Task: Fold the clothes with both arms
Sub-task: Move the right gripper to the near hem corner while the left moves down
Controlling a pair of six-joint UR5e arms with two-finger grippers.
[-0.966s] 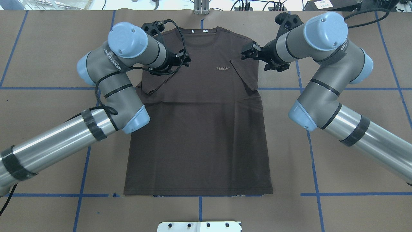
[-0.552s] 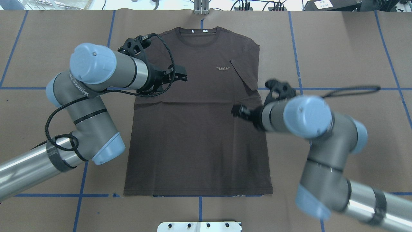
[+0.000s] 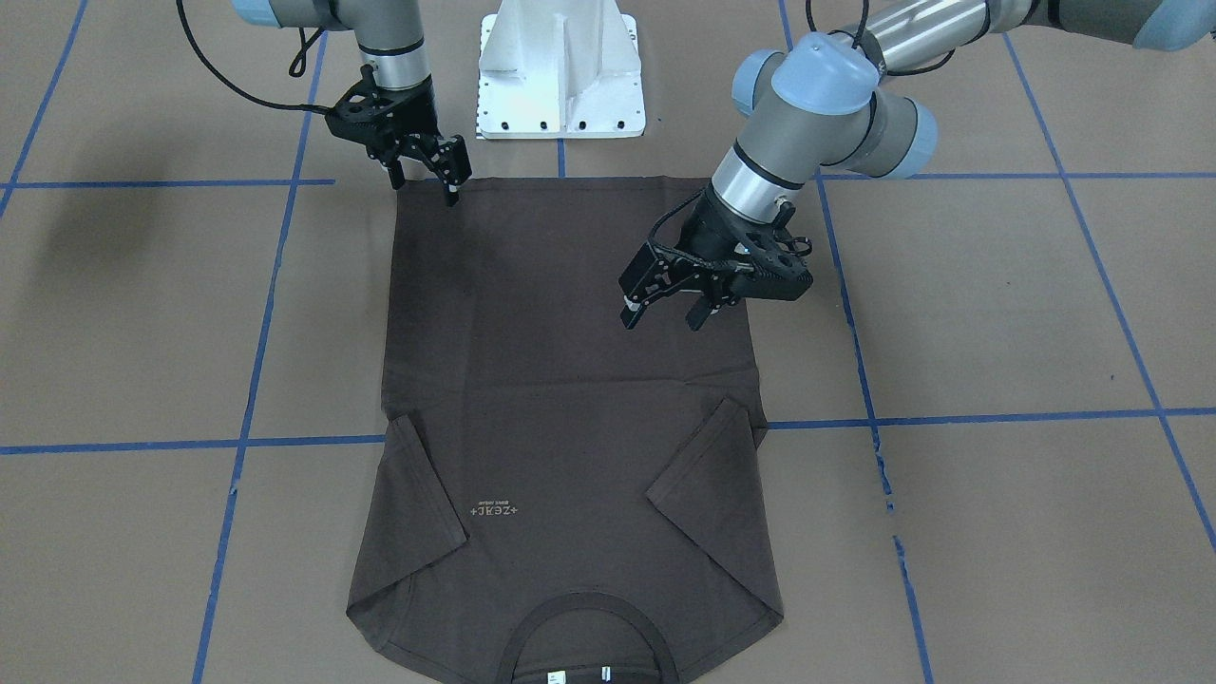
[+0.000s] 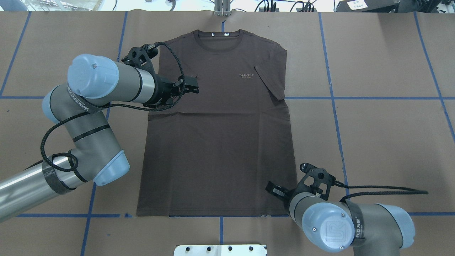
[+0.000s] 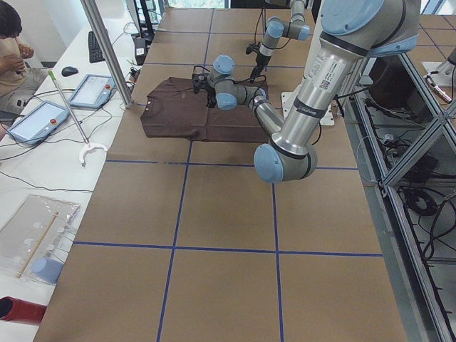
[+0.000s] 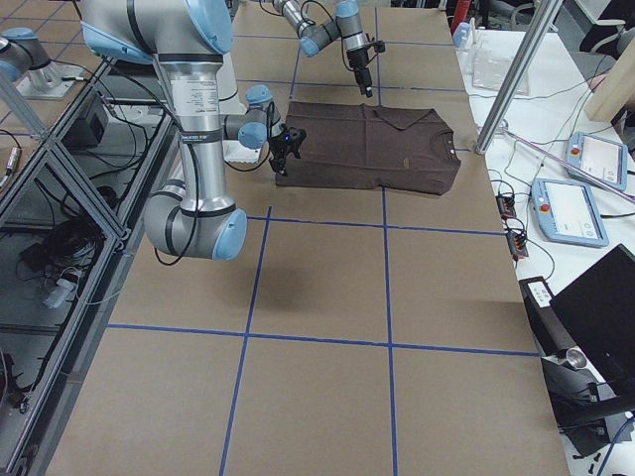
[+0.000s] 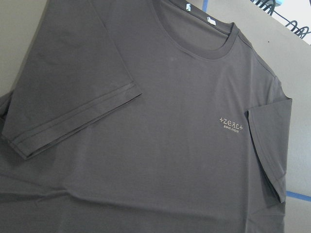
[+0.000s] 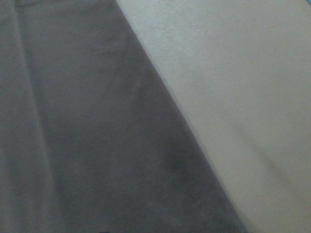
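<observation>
The dark grey-brown T-shirt point(image 4: 220, 149) lies flat and face up in the middle of the brown table point(image 4: 373, 71). Its collar point(image 4: 217, 35) is at the far edge from the robot and its hem point(image 4: 217, 214) is nearest the white pedestal base point(image 3: 559, 76). Both short sleeves are folded inward onto the body. The right sleeve point(image 4: 272, 80) lies just beside the pale chest lettering point(image 4: 246, 75).

The left claw point(image 3: 662, 320) hangs over the shirt's left half, about midway between hem and sleeve. Its fingers are spread apart with nothing between them, and their tips point down at the cloth. The front-facing view shows them above the fabric, inside the shirt's side edge. Whether they touch it I cannot tell. The left wrist camera looks across the chest and takes in the folded left sleeve point(image 7: 73, 116), the lettering and the white neck tags point(image 7: 199, 13).

The right claw point(image 3: 425, 187) is at the hem, near the shirt's right corner. Its fingers are also apart and hold nothing. In the front-facing view one fingertip sits over the hem line and the other near the corner. The right wrist camera gives a close, blurred look at the shirt's straight edge against the bare table, so the claw is low. Contact with the cloth cannot be made out.
</observation>
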